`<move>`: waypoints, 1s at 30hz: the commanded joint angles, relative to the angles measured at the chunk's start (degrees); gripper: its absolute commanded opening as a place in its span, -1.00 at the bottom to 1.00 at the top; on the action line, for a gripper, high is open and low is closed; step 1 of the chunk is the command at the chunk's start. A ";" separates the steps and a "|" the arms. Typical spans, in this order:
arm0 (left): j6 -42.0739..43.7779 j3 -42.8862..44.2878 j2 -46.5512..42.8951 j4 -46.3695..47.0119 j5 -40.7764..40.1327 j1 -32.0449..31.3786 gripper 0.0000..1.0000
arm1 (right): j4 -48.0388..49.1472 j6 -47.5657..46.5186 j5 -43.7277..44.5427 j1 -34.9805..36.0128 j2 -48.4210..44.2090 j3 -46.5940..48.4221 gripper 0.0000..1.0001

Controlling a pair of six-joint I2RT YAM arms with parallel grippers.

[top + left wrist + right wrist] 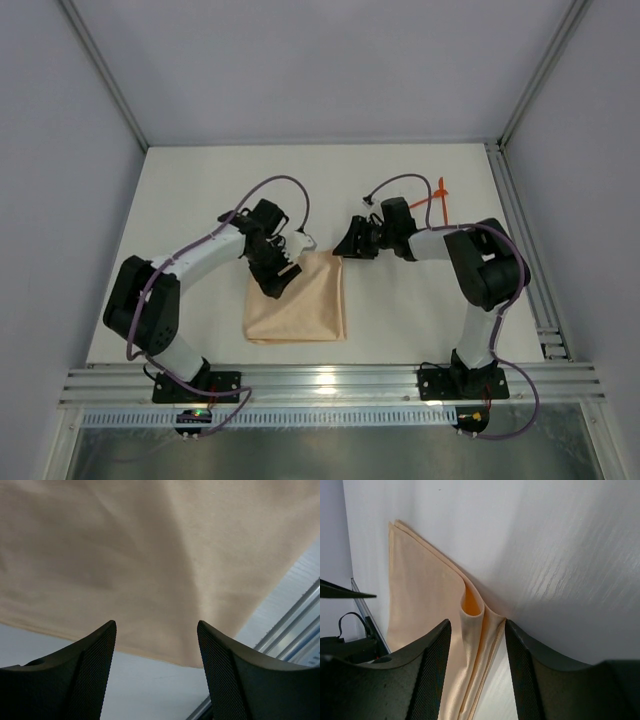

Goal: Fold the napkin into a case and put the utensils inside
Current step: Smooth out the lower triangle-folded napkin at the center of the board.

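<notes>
You had the white table (200, 190) under both arms, and on it, near the front edge and between the two bases, the napkin (300, 312) lay flat as a folded, nearly square shape. In your right wrist view its layers (420, 605) showed one upon the other along the edge. Your left gripper (280, 270) stood over the far left corner of the cloth. In its own camera the jaws were apart (156, 630) with nothing between them, and the peach cloth (150, 555) filled the view beyond the fingers. Your right gripper (345, 245) was at the far right corner of the napkin. Its jaws were also parted (477, 625), and a small raised loop of the cloth stood between the fingers without being pinched; a gap showed on the left side of the loop. The utensils (441, 200) lay at the far right of the table, behind the right arm and well apart from the napkin.
</notes>
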 commanded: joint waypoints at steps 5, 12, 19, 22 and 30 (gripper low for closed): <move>1.32 -2.46 1.90 0.10 1.88 -4.49 0.35 | -0.57 0.05 0.83 0.08 4.34 0.70 0.01; 0.26 -4.31 4.09 2.12 1.88 -4.49 0.34 | 0.84 -1.00 -2.68 0.08 5.83 1.05 -0.48; 0.26 -5.54 5.94 3.44 1.79 -4.49 0.34 | 0.49 -4.96 -4.00 0.00 4.08 0.52 -0.76; 0.35 -5.80 5.60 3.62 2.49 -4.40 0.34 | 1.45 -7.07 -4.62 0.08 2.76 -0.61 -0.92; 1.66 -3.08 -0.38 1.16 4.88 -1.77 0.38 | 5.58 -16.72 -3.91 1.48 -5.31 -7.03 -0.94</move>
